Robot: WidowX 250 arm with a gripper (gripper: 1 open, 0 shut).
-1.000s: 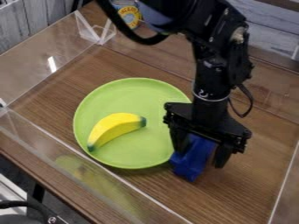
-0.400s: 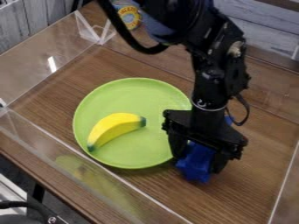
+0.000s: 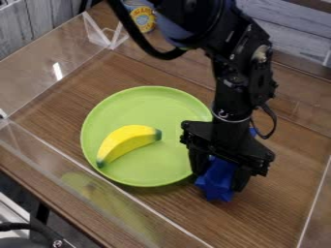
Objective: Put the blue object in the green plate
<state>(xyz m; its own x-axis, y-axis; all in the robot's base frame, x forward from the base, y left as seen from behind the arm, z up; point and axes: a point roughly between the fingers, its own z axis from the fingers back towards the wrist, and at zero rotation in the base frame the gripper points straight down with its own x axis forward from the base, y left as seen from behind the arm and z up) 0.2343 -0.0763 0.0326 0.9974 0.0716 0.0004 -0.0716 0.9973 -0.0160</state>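
The blue object [image 3: 220, 181] is a deep-blue ridged block standing on the wooden table just right of the green plate [image 3: 142, 104]. My black gripper [image 3: 223, 172] reaches straight down over it, with its fingers on either side of the block and closed against it. The block's lower end seems to rest on the table. The green plate is large, round and lime green, and a yellow banana [image 3: 126, 143] lies in its lower left part.
Clear acrylic walls [image 3: 52, 68] surround the wooden table. The front wall edge [image 3: 91, 194] runs close below the plate. My arm [image 3: 233, 68] rises from the gripper toward the top of the view.
The gripper has come down slightly, still around the blue block. In the last half second it has barely moved.
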